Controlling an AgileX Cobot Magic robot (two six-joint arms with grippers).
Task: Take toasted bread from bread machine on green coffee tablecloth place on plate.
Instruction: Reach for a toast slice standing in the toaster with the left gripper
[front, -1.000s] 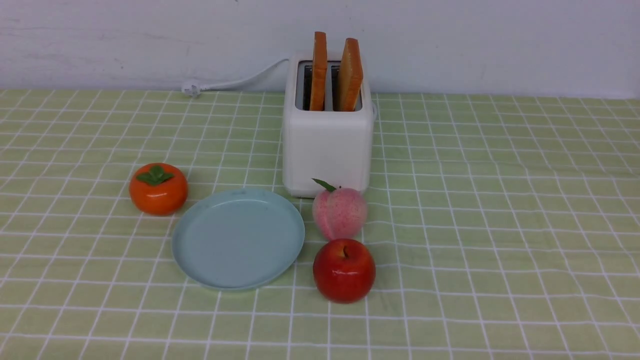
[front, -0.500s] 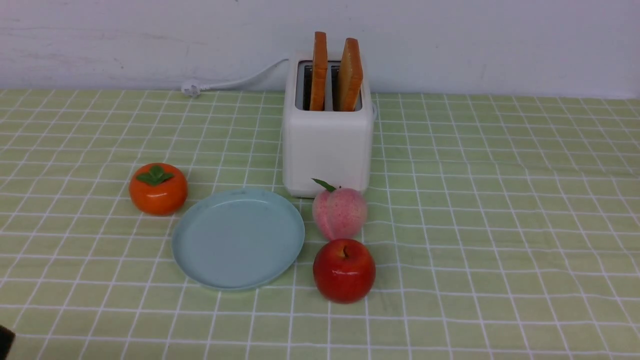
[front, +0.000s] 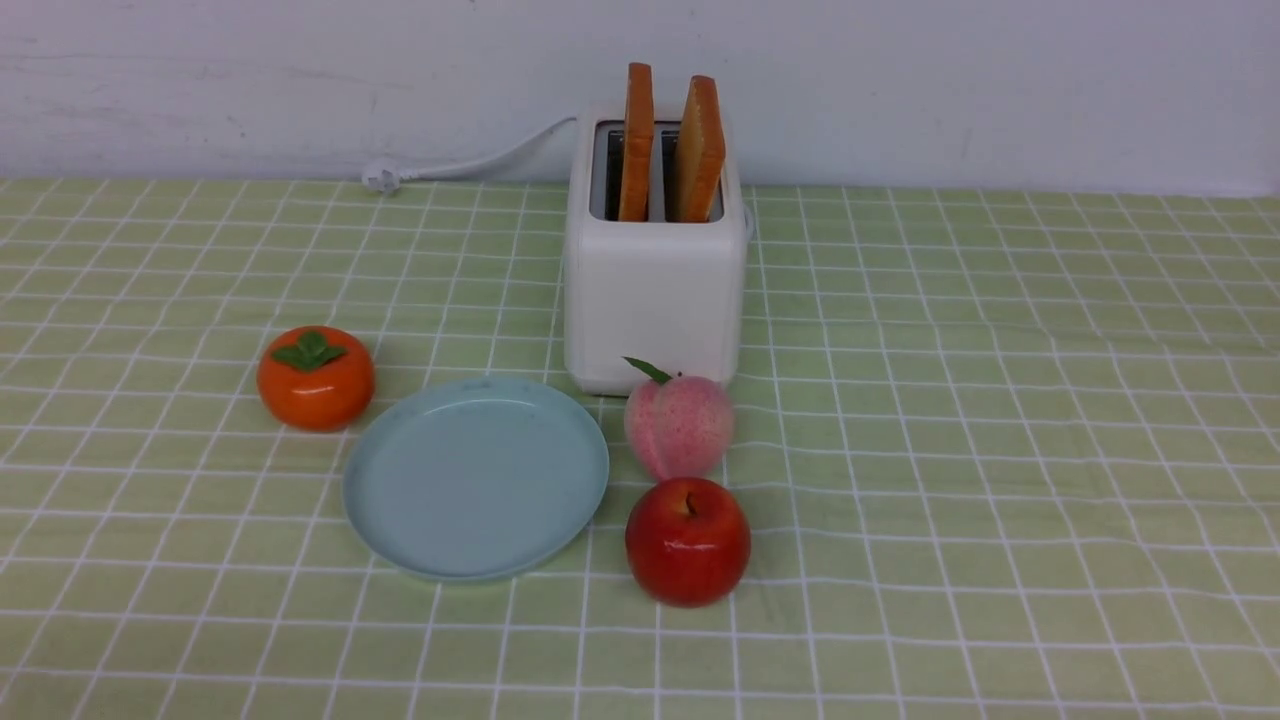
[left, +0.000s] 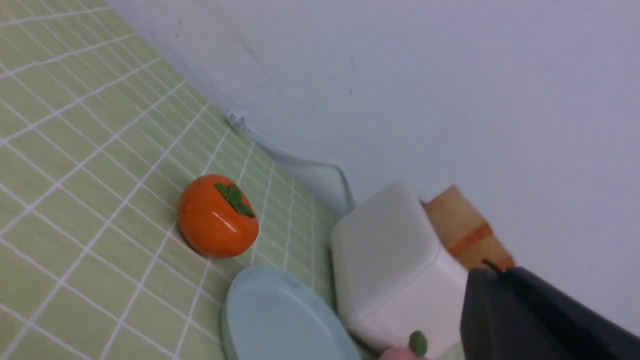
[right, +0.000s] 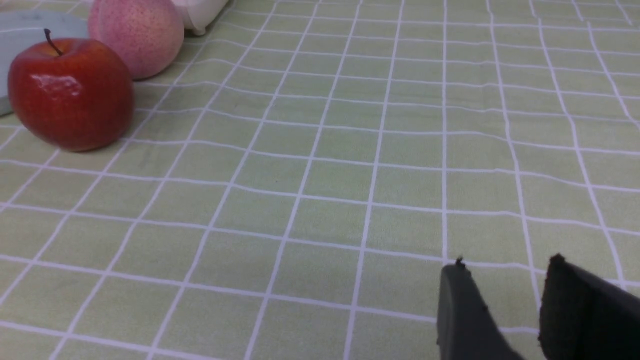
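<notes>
Two toast slices (front: 637, 140) stand in the toaster (front: 655, 300), plate (front: 470, 480) just before it; left fingers (left: 500, 315) closed, right fingers (right: 465, 315) narrowly parted.

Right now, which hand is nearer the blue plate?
Left, probably. The left hand sits on the plate's persimmon side, seeing it close; the right hand is beyond the apple, seeing only the plate's edge.

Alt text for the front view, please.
Two orange-crusted toast slices stand in a boxy white toaster on a green checked tablecloth. In front lies a bare round light-blue plate, orange persimmon to its left, pink peach and red apple to its right.
</notes>
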